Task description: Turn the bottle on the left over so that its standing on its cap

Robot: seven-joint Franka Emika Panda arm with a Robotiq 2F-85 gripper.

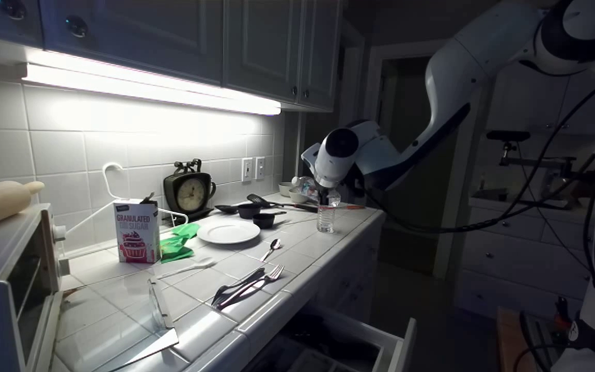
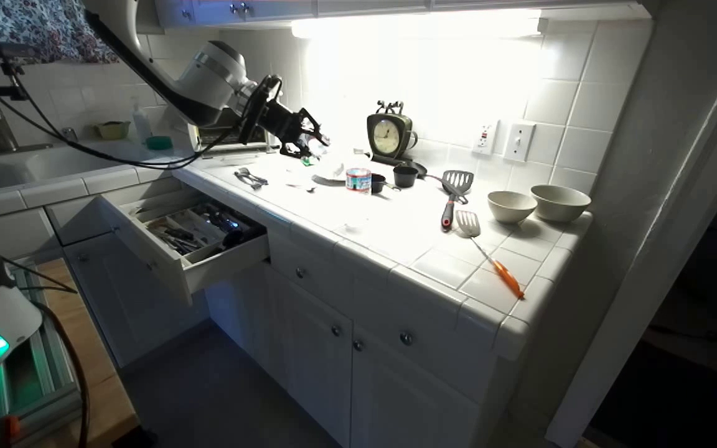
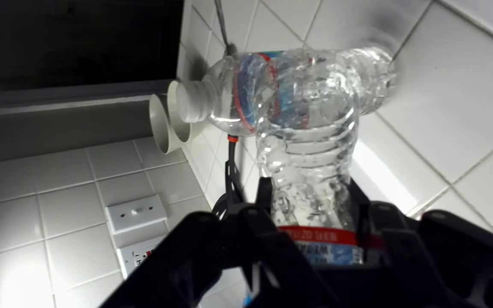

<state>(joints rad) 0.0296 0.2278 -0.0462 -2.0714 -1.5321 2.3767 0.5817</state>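
Here the gripper's [image 3: 312, 194] bottle [image 3: 308, 160] faces another bottle [image 2: 358, 180] near the edge [image 2: 368, 257].

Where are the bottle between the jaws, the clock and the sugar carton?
Bottle [image 3: 308, 158], in the wrist view, on its clear ribbed body.
Clock [image 2: 387, 136], in an exterior view, on its dial.
Sugar carton [image 1: 137, 232], in an exterior view, on its printed front.

The bottle [image 3: 308, 158] is clear plastic I can see straight through, ringed with ridges along the body; a red-and-blue label [image 3: 315, 235] wraps it, the lettering upside down in the wrist view. It is gripped by its sides and held above the counter [image 1: 297, 250], on its side and roughly level; its white cap [image 1: 296, 181] points left in an exterior view.
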